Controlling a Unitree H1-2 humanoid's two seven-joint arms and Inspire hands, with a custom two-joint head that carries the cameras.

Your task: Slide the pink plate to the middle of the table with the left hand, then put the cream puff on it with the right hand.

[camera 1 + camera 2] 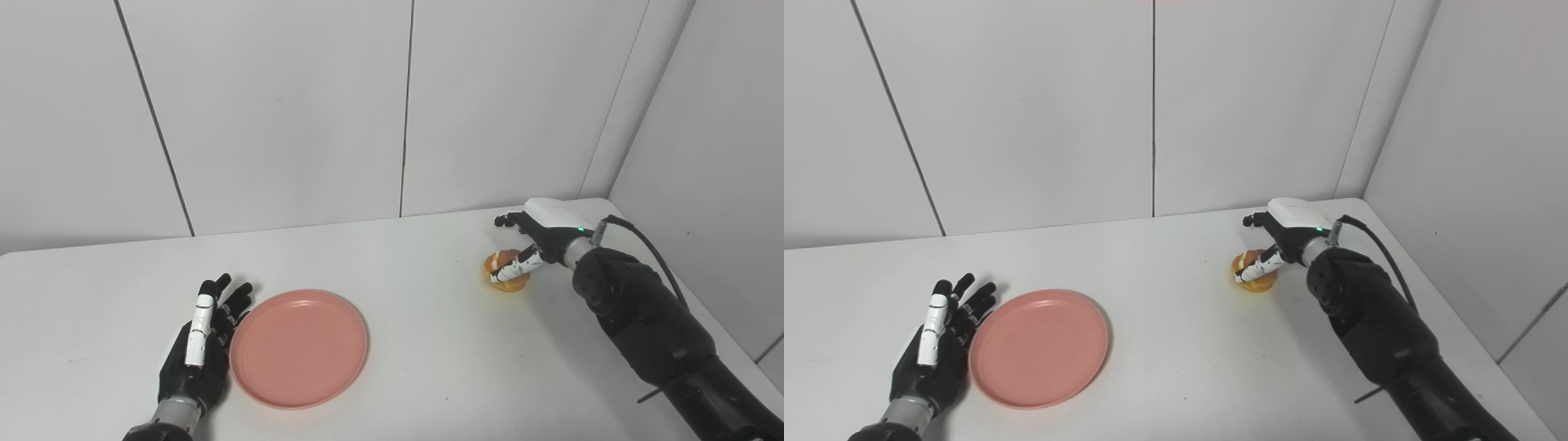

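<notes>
Left hand (pixel 199 343) rests on its edge, fingers spread, touching pink plate (pixel 299 348) near the bench's (pixel 429 343) front-left. Right hand (pixel 539 236) is open over cream puff (pixel 505 271) near the back-right corner.

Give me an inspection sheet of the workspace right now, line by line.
Surface: white table, bare apart from the job's things.
Job's things: pink plate empty, left of centre; cream puff far right, on the table.
Clutter: nothing seen.
Hands: left hand open, on its edge against the plate's left rim; right hand open over the cream puff.
Cables: black cable runs from the right wrist.
Surroundings: white panelled walls.
</notes>
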